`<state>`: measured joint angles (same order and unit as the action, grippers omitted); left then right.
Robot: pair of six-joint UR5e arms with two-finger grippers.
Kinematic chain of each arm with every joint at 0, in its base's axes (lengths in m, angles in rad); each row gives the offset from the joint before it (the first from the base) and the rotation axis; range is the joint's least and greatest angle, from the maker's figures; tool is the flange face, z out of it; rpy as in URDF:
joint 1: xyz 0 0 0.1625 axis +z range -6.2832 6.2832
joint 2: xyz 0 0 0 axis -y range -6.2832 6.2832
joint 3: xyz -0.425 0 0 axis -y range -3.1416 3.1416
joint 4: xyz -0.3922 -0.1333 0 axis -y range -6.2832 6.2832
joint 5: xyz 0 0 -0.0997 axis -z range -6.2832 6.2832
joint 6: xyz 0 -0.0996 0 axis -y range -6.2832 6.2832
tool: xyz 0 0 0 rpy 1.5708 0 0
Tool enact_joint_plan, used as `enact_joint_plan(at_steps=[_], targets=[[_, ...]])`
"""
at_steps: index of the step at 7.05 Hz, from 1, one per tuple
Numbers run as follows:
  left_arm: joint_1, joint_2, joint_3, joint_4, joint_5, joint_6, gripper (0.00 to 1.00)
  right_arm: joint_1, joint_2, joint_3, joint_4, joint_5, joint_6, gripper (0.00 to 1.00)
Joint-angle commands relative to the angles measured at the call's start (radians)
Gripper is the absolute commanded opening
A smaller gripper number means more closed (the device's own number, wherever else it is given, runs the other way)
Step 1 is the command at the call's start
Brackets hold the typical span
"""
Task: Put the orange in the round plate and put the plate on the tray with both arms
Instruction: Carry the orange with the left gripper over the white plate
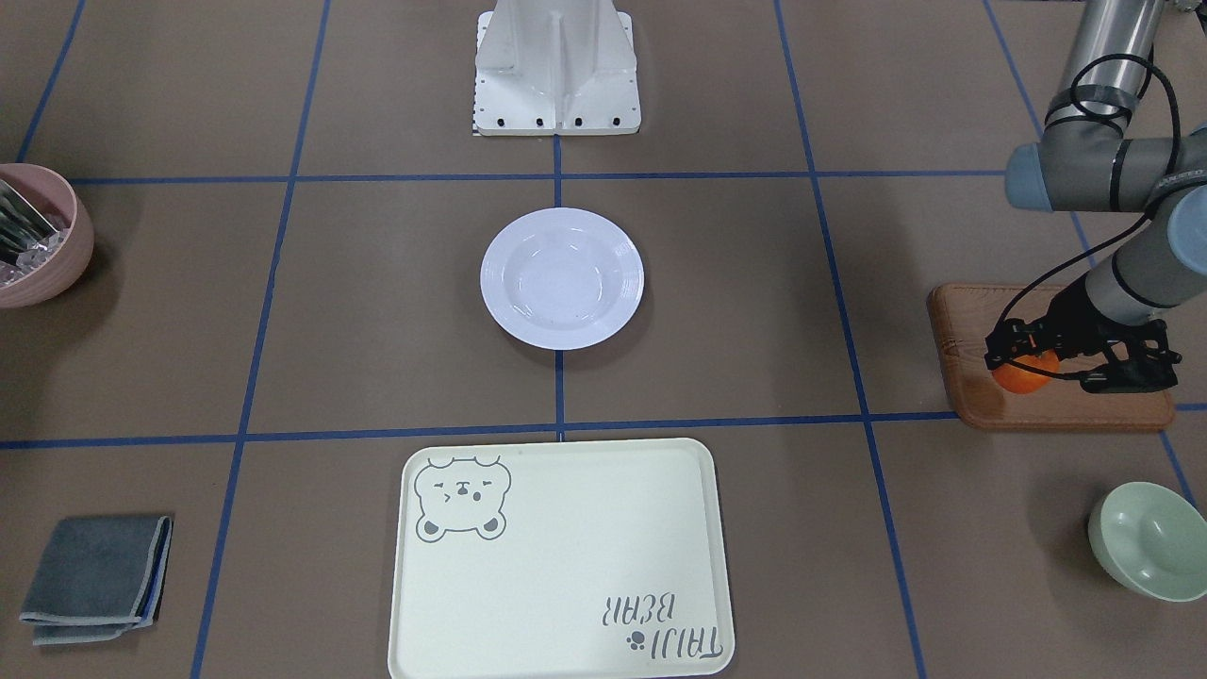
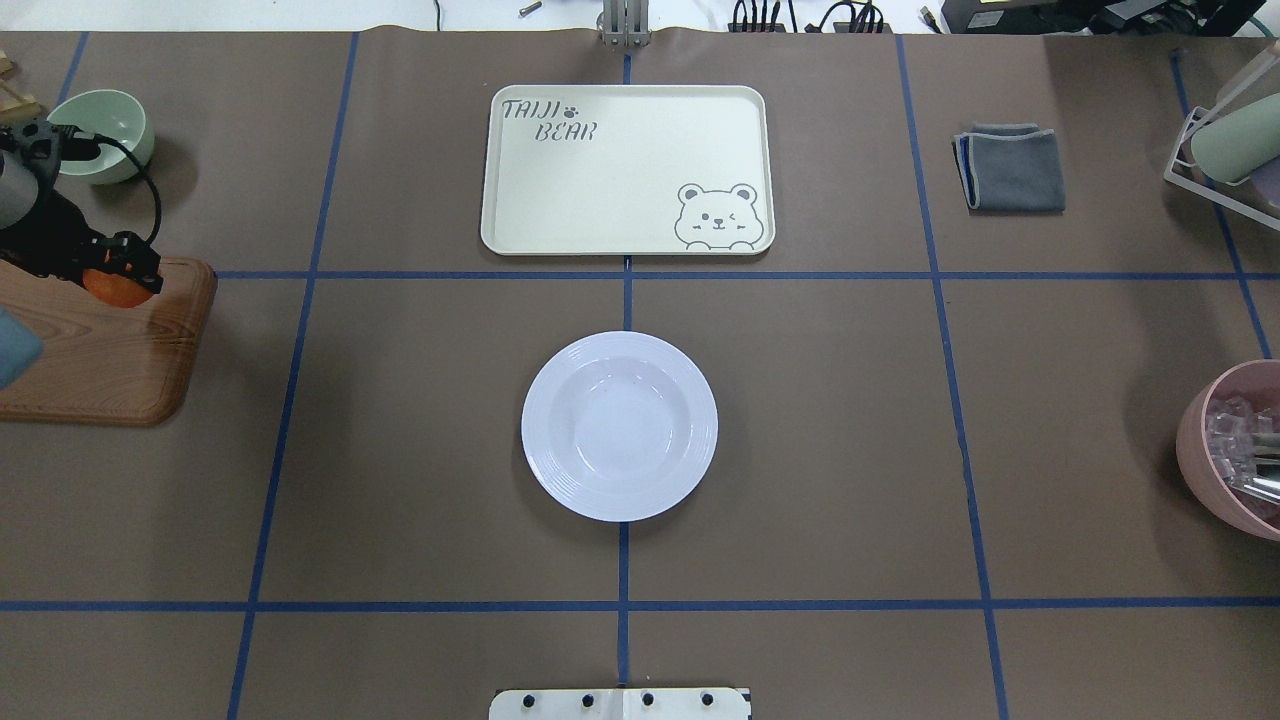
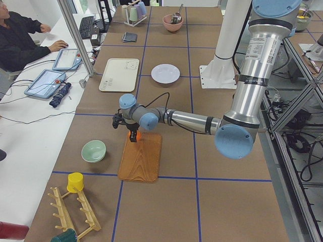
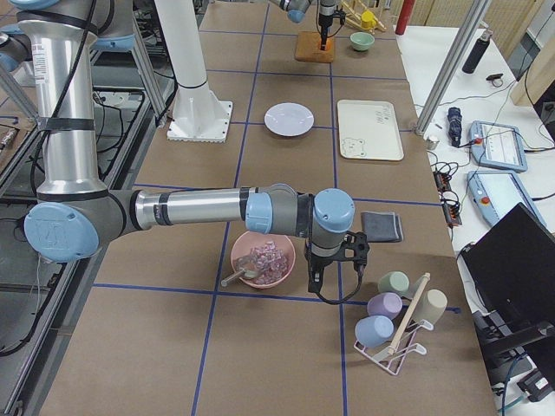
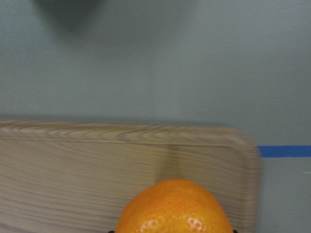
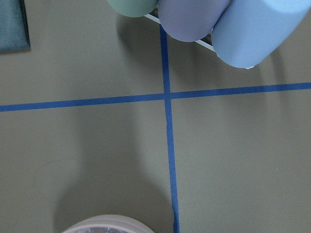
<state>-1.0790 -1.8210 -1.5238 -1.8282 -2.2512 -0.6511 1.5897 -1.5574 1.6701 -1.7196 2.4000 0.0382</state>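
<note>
**Left arm at the wooden board.** At the tabletop's end on the robot's left you see the left gripper point(image 1: 1028, 363) lowered over the wooden board point(image 1: 1061, 407). Its jaws are closed on the orange point(image 1: 1020, 379), one on either side of the fruit. The orange sits at the board's edge nearest the operators' side, close to a rounded corner, as the left wrist view shows. You cannot tell whether the fruit rests on the wood or hangs just clear of it.

**Task objects.** The round plate point(image 1: 562, 278) lies flat at the centre of the tabletop, on a blue tape line, with nothing in it. The tray point(image 1: 585, 538) lies between the plate and the operators' edge, apart from the plate, with its bear drawing and lettering upward. Both are well apart from the orange.

**Right arm.** The right gripper point(image 4: 347, 253) hangs at the opposite end of the tabletop, just beside the pink bowl point(image 1: 42, 240) and near a rack of cups point(image 4: 399, 316). You cannot tell how its jaws stand.

**Other items.** A pale-green bowl point(image 1: 1150, 539) stands near the board, toward the operators' edge. A folded grey cloth point(image 1: 94, 575) lies near the corner of that edge on the robot's right.
</note>
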Motion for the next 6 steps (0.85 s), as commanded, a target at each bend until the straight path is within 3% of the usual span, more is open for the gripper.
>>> enact_joint_plan(at_steps=[1,4,6], targets=[[0.042,-0.200,-0.172,0.388,-0.011,-0.053,0.00,0.001,-0.027,0.002,0.005,0.008,-0.004,1.00],[0.242,-0.407,-0.196,0.428,-0.001,-0.500,0.00,0.000,-0.044,0.010,0.006,0.008,-0.011,1.00],[0.391,-0.496,-0.188,0.423,0.088,-0.687,0.00,0.000,-0.042,0.008,0.006,0.004,-0.012,1.00]])
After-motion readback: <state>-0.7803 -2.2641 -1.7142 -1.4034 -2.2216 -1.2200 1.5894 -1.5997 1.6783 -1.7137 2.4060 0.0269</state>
